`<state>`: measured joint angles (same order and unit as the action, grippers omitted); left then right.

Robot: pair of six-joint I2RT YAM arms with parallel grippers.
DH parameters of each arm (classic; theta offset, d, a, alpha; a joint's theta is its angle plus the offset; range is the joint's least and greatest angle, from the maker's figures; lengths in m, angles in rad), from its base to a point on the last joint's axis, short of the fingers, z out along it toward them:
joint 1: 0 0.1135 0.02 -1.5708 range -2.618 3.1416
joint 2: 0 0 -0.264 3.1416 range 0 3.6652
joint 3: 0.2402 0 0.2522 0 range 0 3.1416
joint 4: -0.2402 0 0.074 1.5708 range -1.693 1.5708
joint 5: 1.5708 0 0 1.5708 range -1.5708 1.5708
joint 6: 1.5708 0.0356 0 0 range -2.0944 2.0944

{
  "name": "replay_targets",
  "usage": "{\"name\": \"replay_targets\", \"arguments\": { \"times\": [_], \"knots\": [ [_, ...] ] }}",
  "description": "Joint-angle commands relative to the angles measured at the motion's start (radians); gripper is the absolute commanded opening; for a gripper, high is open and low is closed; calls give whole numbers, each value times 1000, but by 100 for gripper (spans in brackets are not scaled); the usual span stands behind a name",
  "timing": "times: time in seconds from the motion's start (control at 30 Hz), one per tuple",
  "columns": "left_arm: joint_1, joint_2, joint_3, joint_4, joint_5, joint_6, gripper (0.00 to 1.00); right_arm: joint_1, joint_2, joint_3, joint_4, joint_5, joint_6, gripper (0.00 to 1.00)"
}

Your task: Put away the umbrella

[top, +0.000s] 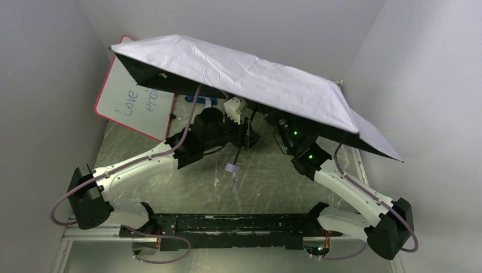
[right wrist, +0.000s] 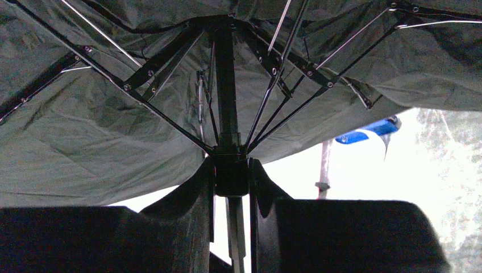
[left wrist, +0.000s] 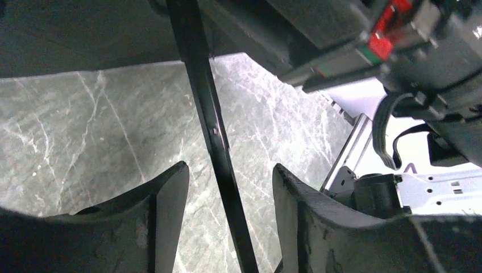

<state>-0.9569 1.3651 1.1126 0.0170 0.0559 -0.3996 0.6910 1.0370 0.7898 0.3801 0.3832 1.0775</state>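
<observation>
The umbrella (top: 256, 74) stands open, its pale lilac canopy spread above both arms and its black underside (right wrist: 85, 142) and thin ribs facing down. Its dark shaft (left wrist: 219, 148) runs between the fingers (left wrist: 170, 196) of my left gripper (left wrist: 230, 170), which is open, with a gap on either side of the shaft. My right gripper (right wrist: 230, 165) is shut on the black runner (right wrist: 230, 173), where the ribs meet on the shaft. The small lilac handle (top: 232, 169) with its loop hangs below, above the table. In the top view my right gripper is partly hidden under the canopy.
A red-framed whiteboard (top: 136, 102) leans at the back left. A blue object (top: 207, 100) lies near it, partly under the canopy, and shows as the blue object (right wrist: 369, 129) in the right wrist view. White walls close in on both sides. The tabletop (top: 187, 182) is grey-green marble.
</observation>
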Motion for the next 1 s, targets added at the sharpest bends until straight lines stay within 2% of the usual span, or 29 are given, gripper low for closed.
{"name": "replay_targets", "arguments": {
  "times": [0.0,0.13,0.27,0.33,0.47,0.57,0.63,0.77,0.97],
  "knots": [
    [4,-54,-7,-12,59,25,61,5,12,132,3,102,26,0],
    [4,-115,-41,-94,77,30,65,5,20,196,-30,144,24,0],
    [3,-177,-66,-155,90,33,62,5,21,235,-60,154,7,0],
    [3,-199,-73,-177,93,33,57,4,21,239,-59,152,1,0],
    [4,-229,-82,-186,92,29,39,4,26,244,-54,138,-25,0],
    [4,-231,-78,-182,105,28,34,5,42,262,-65,105,-47,0],
    [4,-224,-68,-183,117,30,36,5,52,272,-75,77,-61,0],
    [4,-204,-45,-202,126,37,53,5,49,261,-73,62,-70,0],
    [3,-193,-11,-262,144,61,62,7,40,255,-66,70,-159,0]
  ]
}}
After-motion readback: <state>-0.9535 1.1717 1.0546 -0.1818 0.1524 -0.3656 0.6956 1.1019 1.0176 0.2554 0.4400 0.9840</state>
